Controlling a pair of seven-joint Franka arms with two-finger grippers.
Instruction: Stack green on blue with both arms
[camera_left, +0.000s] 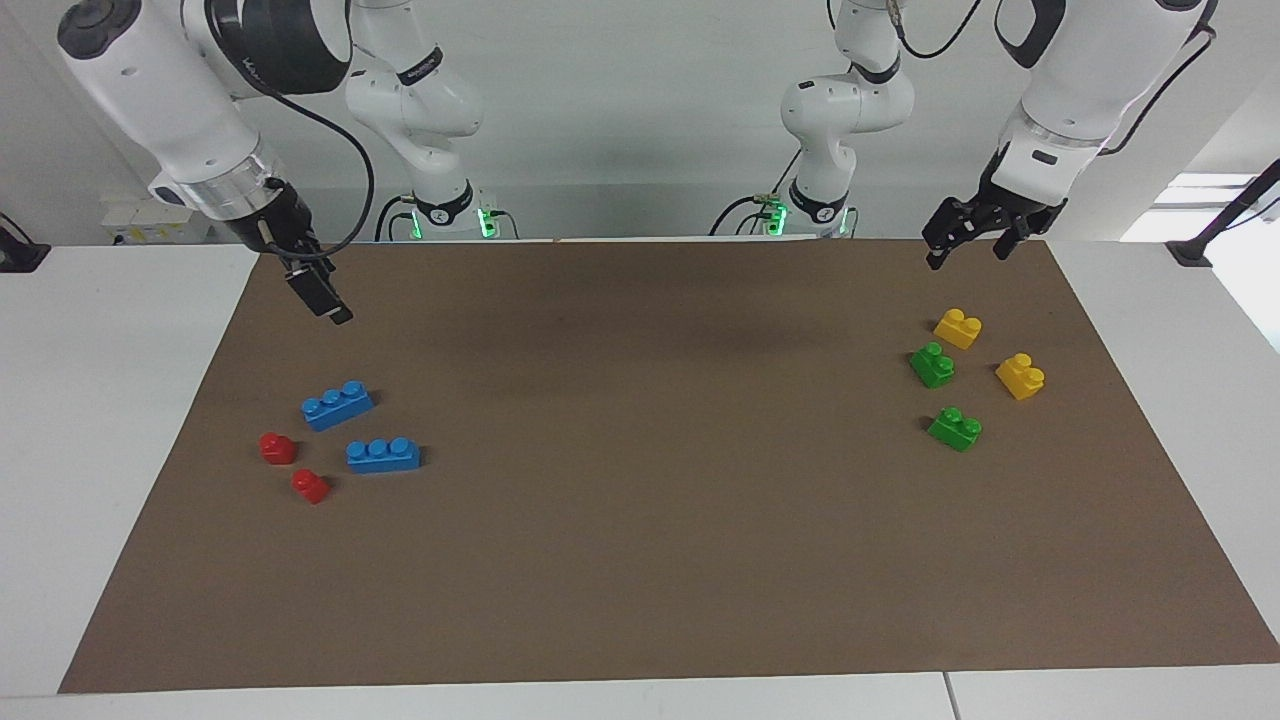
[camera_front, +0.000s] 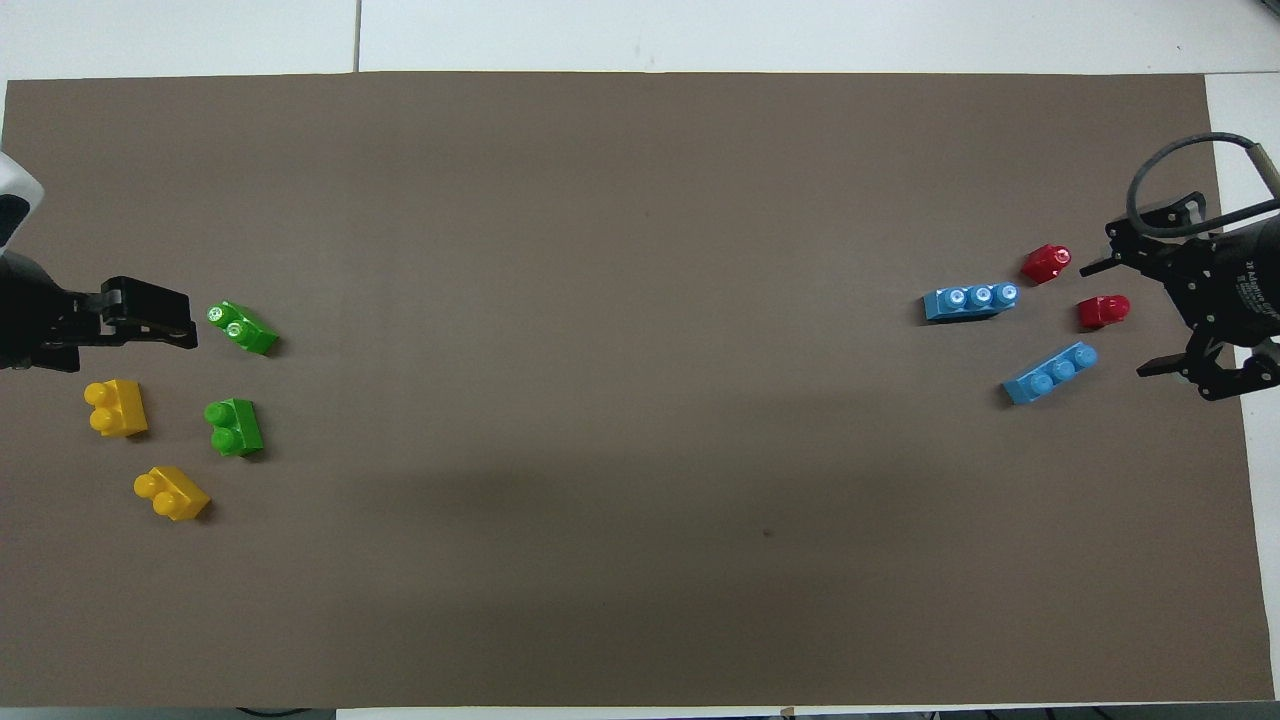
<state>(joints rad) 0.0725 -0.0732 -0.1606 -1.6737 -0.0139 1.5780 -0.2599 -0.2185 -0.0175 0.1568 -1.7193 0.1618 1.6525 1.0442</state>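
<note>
While both green bricks (camera_left: 932, 365) (camera_left: 955, 428) rest on the brown mat (camera_left: 650, 500) toward the left arm's end, beside two yellow bricks (camera_left: 957, 328), both blue bricks (camera_left: 337, 404) (camera_left: 383, 455) lie toward the right arm's end beside two red bricks (camera_left: 278, 447). Left gripper (camera_left: 966, 243) and right gripper (camera_front: 1118, 318) hang above the mat, fingers spread, empty.

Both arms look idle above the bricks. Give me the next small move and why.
Probably lower the open right pincer onto the nearer-to-robots blue three-stud plastic brick: it hangs above the mat just short of that brick, holding nothing, and every brick lies unstacked.
</note>
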